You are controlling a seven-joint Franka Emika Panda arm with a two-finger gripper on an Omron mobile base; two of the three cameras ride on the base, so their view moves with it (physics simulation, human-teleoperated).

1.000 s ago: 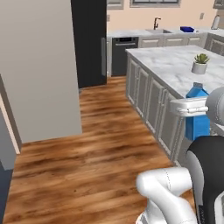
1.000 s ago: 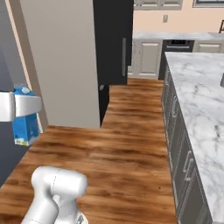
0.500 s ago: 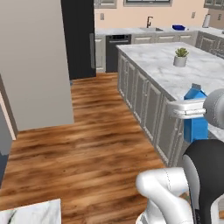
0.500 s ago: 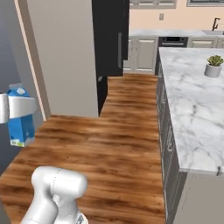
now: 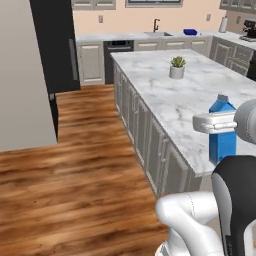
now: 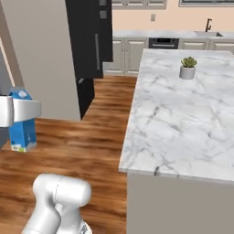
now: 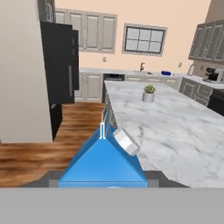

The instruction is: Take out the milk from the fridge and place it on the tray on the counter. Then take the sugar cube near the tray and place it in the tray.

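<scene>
Fingers [image 5: 216, 121] clamp the milk carton [image 5: 222, 131] mid-body, carried beside the marble island [image 5: 175, 95]; sharp base turns could slip it loose before the tray [image 5: 190, 32].

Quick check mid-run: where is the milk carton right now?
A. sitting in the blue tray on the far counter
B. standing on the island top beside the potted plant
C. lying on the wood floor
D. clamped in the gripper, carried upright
D: the gripper is closed across the upper part of the blue milk carton, which stands upright in the jaws; the right base view shows it hanging clear above the wood floor.
</scene>
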